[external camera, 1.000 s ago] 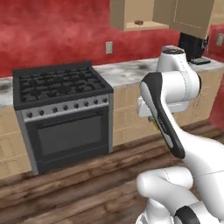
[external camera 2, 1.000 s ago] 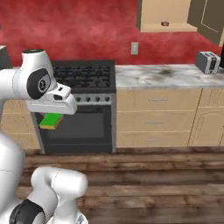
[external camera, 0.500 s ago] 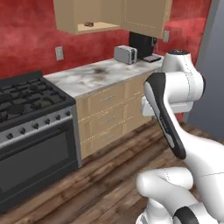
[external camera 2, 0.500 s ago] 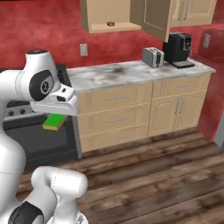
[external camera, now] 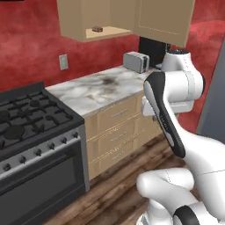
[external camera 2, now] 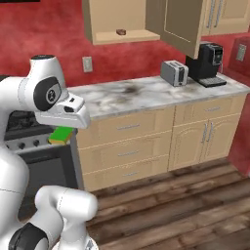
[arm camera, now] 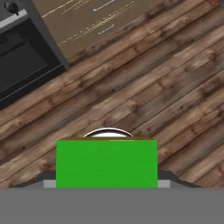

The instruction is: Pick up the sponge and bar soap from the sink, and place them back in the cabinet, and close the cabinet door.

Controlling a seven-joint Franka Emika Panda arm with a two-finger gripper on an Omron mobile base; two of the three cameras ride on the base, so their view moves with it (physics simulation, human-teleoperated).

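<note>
The sponge is showing in the hand view as a flat, bright green rectangle with a thin brownish line along its upper edge and a white rounded sliver peeking out just above it. In the right base view the sponge is appearing as a small green wedge tucked under the white hand of the arm.

The gripper is sitting low at the end of the arm, in front of the stove, and the fingers are not showing clearly: the green block is covering them in the hand view, and the hand's white housing is covering them from the right base camera. The sponge is sitting right where the fingertips belong, so the gripper is pinching it. In the left base view the arm's own forearm is blocking the hand.

The cabinet is hanging on the red wall above the marble counter, its door standing open. A small brown block, the bar soap, is lying on the cabinet's shelf, too small to make out in detail. The sponge is hanging well below the cabinet, lower than the counter top, over the wooden floor.
</note>
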